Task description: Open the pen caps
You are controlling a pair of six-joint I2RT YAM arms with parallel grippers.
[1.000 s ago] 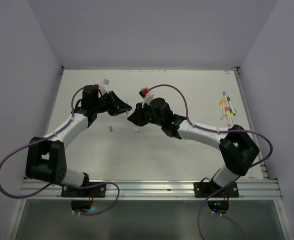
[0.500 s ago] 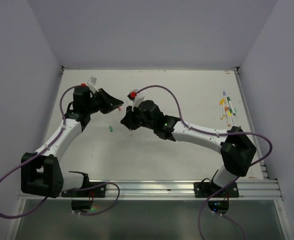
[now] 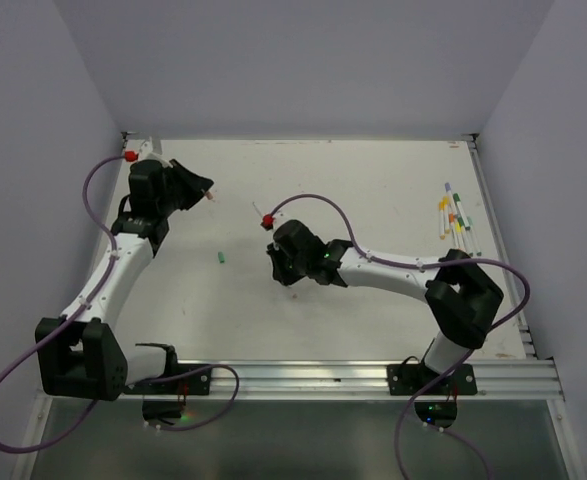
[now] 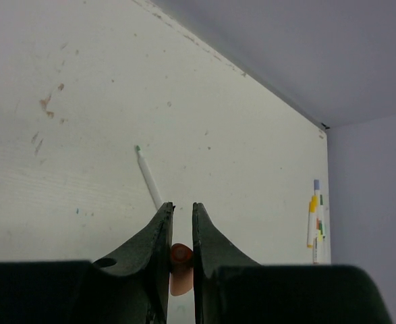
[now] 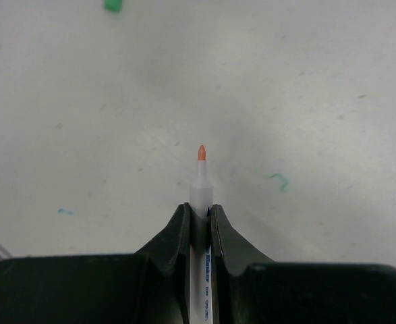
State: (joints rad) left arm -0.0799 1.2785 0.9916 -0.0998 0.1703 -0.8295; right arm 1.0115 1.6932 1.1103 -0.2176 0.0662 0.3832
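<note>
Pen caps. Left wrist view: an orange cap [image 4: 179, 255] is held pinched in the closed left jaws, and an uncapped pen [image 4: 149, 179] lies on the tabletop [image 4: 251, 155] ahead. Right wrist view: the orange pen [image 5: 199, 196] is clamped in the right jaws — barrel in line with them, bare tip pointing forward. Its blue print cannot be read. Top view: a green cap [image 3: 220, 258] lies loose between the arms. The other pens [image 3: 454, 215] lie at the right edge — long axes running away from the bases, nearer the right arm.
</note>
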